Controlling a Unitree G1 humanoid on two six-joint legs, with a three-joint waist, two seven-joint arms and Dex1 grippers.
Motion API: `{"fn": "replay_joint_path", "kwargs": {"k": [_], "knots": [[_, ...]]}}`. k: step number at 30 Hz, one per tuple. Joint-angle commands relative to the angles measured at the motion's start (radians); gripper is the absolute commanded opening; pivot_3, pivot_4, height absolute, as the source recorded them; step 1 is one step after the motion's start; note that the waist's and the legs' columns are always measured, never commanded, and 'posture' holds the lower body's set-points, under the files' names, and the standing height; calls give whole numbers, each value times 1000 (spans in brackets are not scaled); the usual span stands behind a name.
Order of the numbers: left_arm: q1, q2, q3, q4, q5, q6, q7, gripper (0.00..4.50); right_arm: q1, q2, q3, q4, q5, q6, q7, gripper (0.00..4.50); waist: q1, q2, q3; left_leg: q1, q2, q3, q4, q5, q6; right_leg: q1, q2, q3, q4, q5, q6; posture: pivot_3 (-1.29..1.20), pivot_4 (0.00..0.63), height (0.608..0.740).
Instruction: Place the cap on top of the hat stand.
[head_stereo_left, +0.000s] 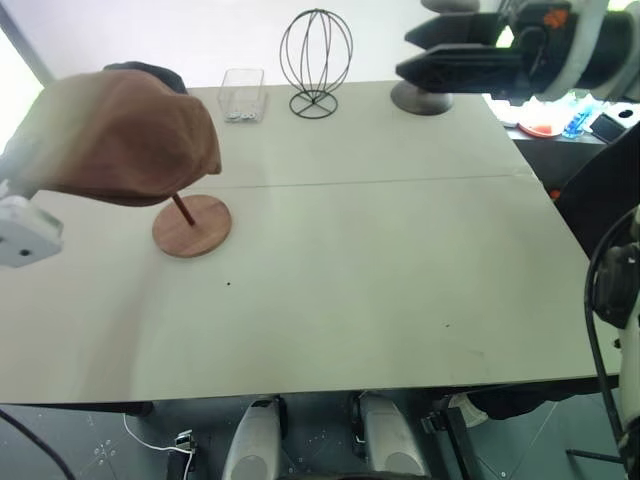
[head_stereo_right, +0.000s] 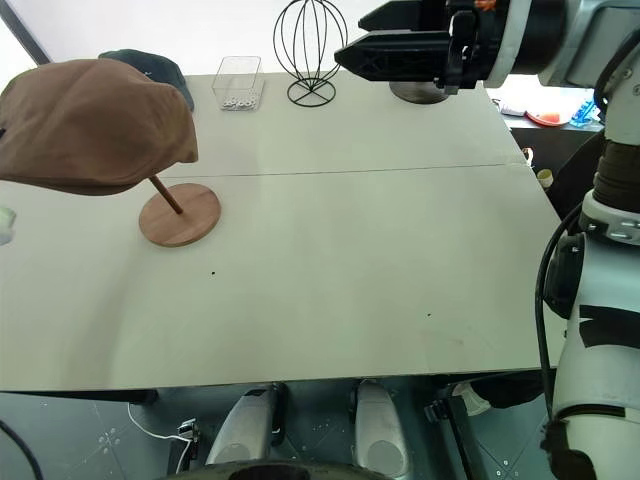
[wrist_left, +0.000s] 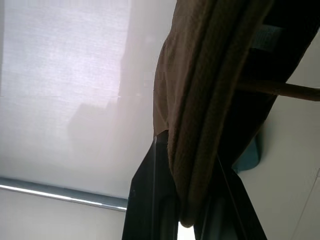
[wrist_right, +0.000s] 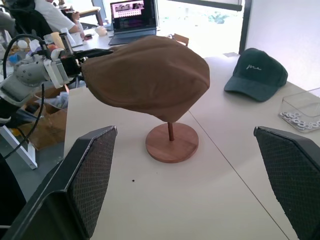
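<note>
I saw the soft brown suede-like cap (wrist_right: 147, 80) draped over the reddish wooden hat stand (wrist_right: 171, 142), far left; left gripper (wrist_left: 185, 200) clamped its edge, right gripper (wrist_right: 187, 180) jaws spread apart.

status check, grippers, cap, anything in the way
Left gripper shut on the cap. Right gripper open, clear of it. Cap draped over the hat stand, not yet released. Nothing in the way.

Robot arms: casing, fingers and cabling.
Right gripper (wrist_right: 187, 185): two black fingers (wrist_right: 82, 175) with cross-hatched pads, on a black and grey wrist with an orange detail. Left gripper (wrist_right: 75, 55): black fingers, pale grey housing with screw holes, black cables alongside.
</note>
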Motion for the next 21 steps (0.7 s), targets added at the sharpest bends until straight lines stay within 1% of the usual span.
{"fn": "replay_joint_path", "kwargs": {"k": [1, 5, 9, 10, 11, 13, 14, 15, 17, 18, 20, 21], "knots": [[-34, 52, 6, 115, -67, -79, -3, 75, -16, -30, -4, -33, 7, -21, 39, 4500, -1, 0, 0, 0, 0, 0, 0, 0, 0, 0, 0, 0, 0, 0, 0, 0, 150, 740], [-61, 66, -30, 190, -82, -117, 3, 75, -26, -35, 16, -37, 5, -26, 67, 4500, -1, 0, 0, 0, 1, 1, 0, 0, 0, -1, 0, 0, 0, 0, 0, 0, 150, 740], [-52, 54, -43, 201, -94, -140, 7, 75, -32, -32, 25, -37, 2, -29, 77, 4500, -1, 0, 0, 0, 1, 2, 0, 0, 0, -1, 0, 1, 0, 0, 0, 0, 150, 740], [-43, 49, -42, 195, -99, -140, 6, 842, -33, -30, 26, -35, 0, -31, 77, 4500, -1, 0, 0, 0, 1, 2, -1, 0, 0, -1, 0, 1, 0, 0, 0, 0, 150, 740], [-33, 44, -38, 188, -99, -144, 7, 1133, -33, -28, 28, -33, -1, -33, 78, 4500, -1, 0, 0, 0, 1, 2, -1, 0, 0, -1, 0, 1, 0, 0, 0, 0, 150, 740], [-13, 37, -30, 176, -102, -147, 9, 2014, -33, -27, 30, -30, -3, -37, 78, 4500, -3, 0, 0, 0, 1, 3, -1, 0, 0, -1, 0, 1, 0, 0, 0, 0, 150, 740], [5, 30, -21, 158, -107, -145, 7, 2624, -31, -26, 31, -31, -3, -39, 79, 4500, -3, 0, 0, 0, 1, 3, -1, 0, 0, -2, 0, 2, 0, 0, 0, 0, 150, 740], [29, 21, -9, 128, -111, -136, 2, 3070, -28, -26, 33, -31, -4, -44, 82, 4500, -4, 0, 0, 0, 1, 3, -1, 0, 0, -2, 1, 2, 0, 0, 0, 0, 150, 740], [93, 2, 24, 46, -132, -85, -22, 4238, -20, -25, 40, -28, -8, -56, 92, 4500, -4, 0, 0, 0, 2, 4, -1, 0, 0, -2, 1, 2, 0, 0, 0, 0, 150, 740], [138, 0, 39, 12, -146, -46, -53, 4432, -16, -26, 46, -24, -10, -64, 100, 4500, -5, 0, 0, 0, 2, 4, -1, 0, 0, -2, 1, 2, 0, 1, 0, 0, 150, 740], [206, -5, 77, -35, -158, 7, -88, 4432, -12, -27, 55, -19, -14, -70, 111, 4500, -4, 0, 0, 0, 2, 5, -1, 0, 0, -2, 1, 2, 0, 1, -1, 0, 150, 740], [235, -15, 103, -68, -182, 68, -103, 4432, -10, -26, 59, -14, -18, -76, 116, 4500, -4, 0, 0, 0, 3, 5, -1, 0, 0, -2, 1, 2, 0, 1, -1, 0, 150, 740]]}}
